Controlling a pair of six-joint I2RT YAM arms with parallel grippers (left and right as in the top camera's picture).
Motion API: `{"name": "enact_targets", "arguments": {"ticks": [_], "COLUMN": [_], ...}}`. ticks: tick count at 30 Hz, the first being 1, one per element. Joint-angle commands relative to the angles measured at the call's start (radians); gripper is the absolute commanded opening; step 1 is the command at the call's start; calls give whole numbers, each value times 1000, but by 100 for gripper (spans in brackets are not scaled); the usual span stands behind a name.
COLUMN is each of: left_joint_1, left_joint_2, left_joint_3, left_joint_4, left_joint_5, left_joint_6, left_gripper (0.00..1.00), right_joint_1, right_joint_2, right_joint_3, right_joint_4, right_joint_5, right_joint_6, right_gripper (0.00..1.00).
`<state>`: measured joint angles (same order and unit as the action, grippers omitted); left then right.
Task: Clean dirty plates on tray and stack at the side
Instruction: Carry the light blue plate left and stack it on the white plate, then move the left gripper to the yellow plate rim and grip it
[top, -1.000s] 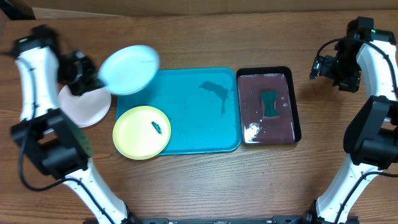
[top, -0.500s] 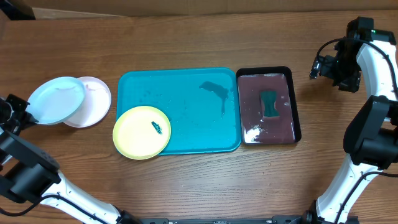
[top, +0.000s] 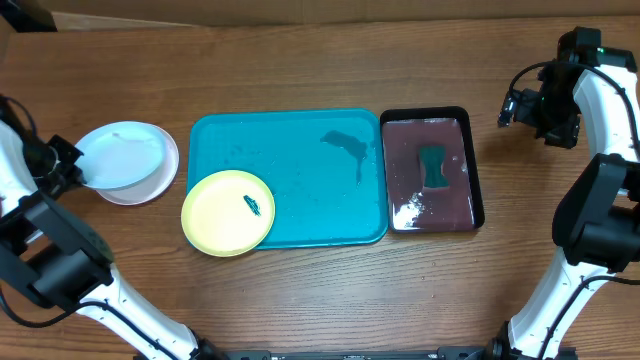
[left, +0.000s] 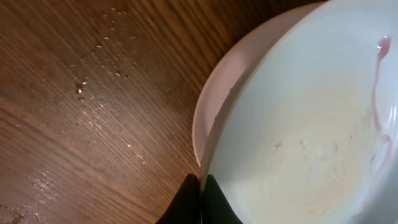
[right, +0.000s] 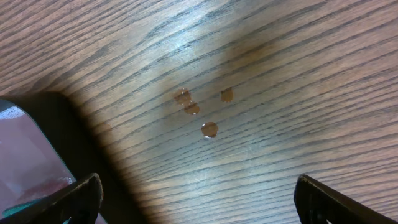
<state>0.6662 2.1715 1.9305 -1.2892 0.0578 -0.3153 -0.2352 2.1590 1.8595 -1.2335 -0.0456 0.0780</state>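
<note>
L gripper (top: 75, 170) far left, well off the tray (top: 310, 200); clamped on the near rim of the pale blue plate (top: 122, 155); wrist cam shows both fingertips (left: 183, 208) pinched together on the edge, nothing else between them; edge grip makes sense: keeps pads off the wet face and lets the plate go down flat. Blue plate lies over the white plate (top: 150, 195), offset up-left, so white shows as a crescent lower-right; that's the stack spot at the side imo; can't tell if blue rests on white or hangs just above it. Blue face looks clean apart from a thin pink streak (left: 377, 68) near the far rim; prob rinse water.

Yellow-green plate (top: 228, 212) on tray's front-left corner, overhanging the rim onto the table (top: 300, 300); dark smear (top: 253, 205) in its middle, so not washed yet. Tray otherwise bare except a dark smudge (top: 345, 148) toward back-right.

Black tray (top: 476, 170) just beside tray's right edge, maybe touching; dark liquid w/ green sponge (top: 433, 165) lying in it; wash station, kept next to the work.

R gripper (top: 512, 108) right of black tray, over bare wood; fingers wide apart, holding nothing; droplets (right: 202, 112) on the table below it; parked clear of L's side.

Est: 2 of 3 plates at the stack; next = let go of blue, fetch yellow-green.
</note>
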Motion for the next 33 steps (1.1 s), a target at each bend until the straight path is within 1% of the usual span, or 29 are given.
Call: {"name": "enact_targets", "arguments": {"ticks": [1,3,4,6,9,13,15,17,21,23,26,29,33], "left_joint_1": [-26,-37,-39,-46,-61,-112,-159,-228,-373,-463,-538,-587,-594], "left_joint_2": [0,-1,-1,-2,-29,-130,-190,-256,-351,-396,-423,-425,-425], "left_joint_3": [-13,-11,-4,20,53,57,50,34,-11,-66,-136,-222,-369], "left_joint_4": [19,15,3,-42,-121,-245,-300,-332,-361,-359,-343,-315,-243], "left_joint_5": [-39,-24,-5,44,74,73,63,18,-68,-130,-174,-181,-182], "left_joint_6": [-21,-21,-21,-21,-12,9,34,32,0,-53,-110,-135,-135], "left_gripper": [21,56,62,63,61,57,56,54,49,47,47,47,47], "right_joint_1": [-3,-3,-3,-3,-3,-3,-3,-3,-3,-3,-3,-3,-3], "right_joint_2": [-25,-25,-25,-25,-25,-25,-25,-25,-25,-25,-25,-25,-25], "right_joint_3": [20,20,20,20,20,20,20,20,20,20,20,20,20], "right_joint_4": [3,3,3,3,3,3,3,3,3,3,3,3,3], "right_joint_5": [0,0,0,0,0,0,0,0,0,0,0,0,0], "right_joint_6": [4,4,4,4,4,4,4,3,4,3,3,4,3], "right_gripper": [100,100,100,100,100,100,100,100,100,100,100,100,100]}}
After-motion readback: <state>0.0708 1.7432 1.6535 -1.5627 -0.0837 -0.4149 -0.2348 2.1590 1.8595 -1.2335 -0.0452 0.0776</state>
